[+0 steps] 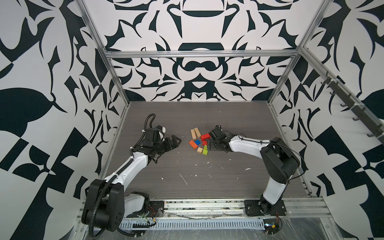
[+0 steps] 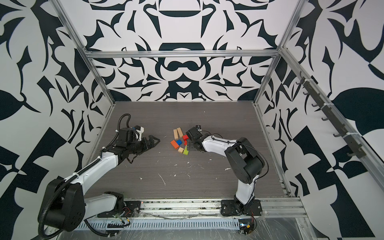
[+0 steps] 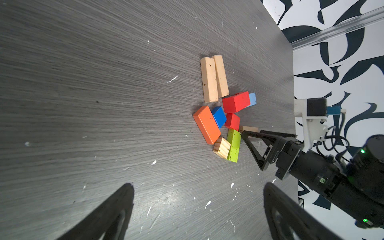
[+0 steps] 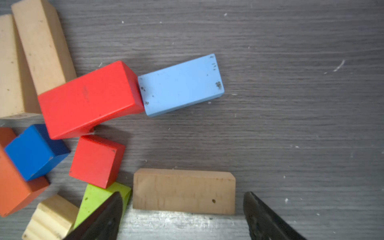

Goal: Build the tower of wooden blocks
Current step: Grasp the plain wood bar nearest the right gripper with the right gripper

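Now, tabletop (image 1: 207, 176): carries every block loose in one flat cluster; by my reading no tower has been started.
left claw (image 1: 177, 141): spread wide, holding nothing, pointed at the cluster but well apart from it.
right claw (image 4: 182, 218): spread, low at the cluster's near edge, one finger on each side of the short tan block (image 4: 184, 191), not yet pinching it.
long tan bars (image 4: 41, 47): two, side by side and touching, farthest ahead of the right claw, off to one side.
red bar (image 4: 89, 99), light blue bar (image 4: 180, 85): touching end to end, ahead of the right claw beyond the short tan block.
orange bar (image 3: 206, 124): on the cluster's side facing the left claw.
lime green bar (image 3: 233, 145): just beside one right claw finger.
dark blue cube (image 4: 35, 151): against the orange bar.
red cube (image 4: 97, 161): touching the lime green bar.
pale striped cube (image 3: 222, 148): beside the lime green bar.
progress: probably the first pick is under way; all the stacking is left.
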### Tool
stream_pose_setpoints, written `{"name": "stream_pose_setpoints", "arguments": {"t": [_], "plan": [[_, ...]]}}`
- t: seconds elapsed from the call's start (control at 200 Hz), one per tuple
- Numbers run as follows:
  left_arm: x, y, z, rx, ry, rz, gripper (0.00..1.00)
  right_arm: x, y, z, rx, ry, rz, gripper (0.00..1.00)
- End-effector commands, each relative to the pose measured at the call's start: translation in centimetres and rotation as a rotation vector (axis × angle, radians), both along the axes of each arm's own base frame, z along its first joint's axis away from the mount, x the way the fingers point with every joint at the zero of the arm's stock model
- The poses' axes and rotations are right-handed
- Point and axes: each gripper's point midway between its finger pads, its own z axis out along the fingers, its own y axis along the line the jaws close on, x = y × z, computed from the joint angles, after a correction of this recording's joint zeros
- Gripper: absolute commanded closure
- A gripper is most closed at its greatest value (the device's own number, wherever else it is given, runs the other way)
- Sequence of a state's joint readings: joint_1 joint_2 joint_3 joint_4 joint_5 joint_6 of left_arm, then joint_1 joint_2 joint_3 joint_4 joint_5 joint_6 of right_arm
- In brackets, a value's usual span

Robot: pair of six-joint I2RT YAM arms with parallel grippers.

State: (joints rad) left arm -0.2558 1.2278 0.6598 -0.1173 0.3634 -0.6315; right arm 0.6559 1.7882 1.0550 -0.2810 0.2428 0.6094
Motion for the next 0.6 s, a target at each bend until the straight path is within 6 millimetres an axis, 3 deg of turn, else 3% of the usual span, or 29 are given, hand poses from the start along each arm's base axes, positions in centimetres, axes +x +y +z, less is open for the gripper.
{"name": "stream_pose_setpoints", "arguments": {"t": [0.0, 0.365, 0.595], "plan": [[-0.3, 0.0, 0.6, -0.001, -0.003, 0.000, 0.00, 0.7, -0.4, 1.5, 0.000, -0.048, -0.012, 0.07], [-0.5, 0.1, 0.4, 0.006, -0.004, 0.006, 0.01, 0.6, 0.0, -0.6, -0.014, -0.005, 0.005, 0.13], [-0.2, 0.3, 0.2, 0.015, 0.000, 0.013, 0.00, 0.5, -1.0, -0.9, -0.048, -0.001, -0.015, 0.30]]}}
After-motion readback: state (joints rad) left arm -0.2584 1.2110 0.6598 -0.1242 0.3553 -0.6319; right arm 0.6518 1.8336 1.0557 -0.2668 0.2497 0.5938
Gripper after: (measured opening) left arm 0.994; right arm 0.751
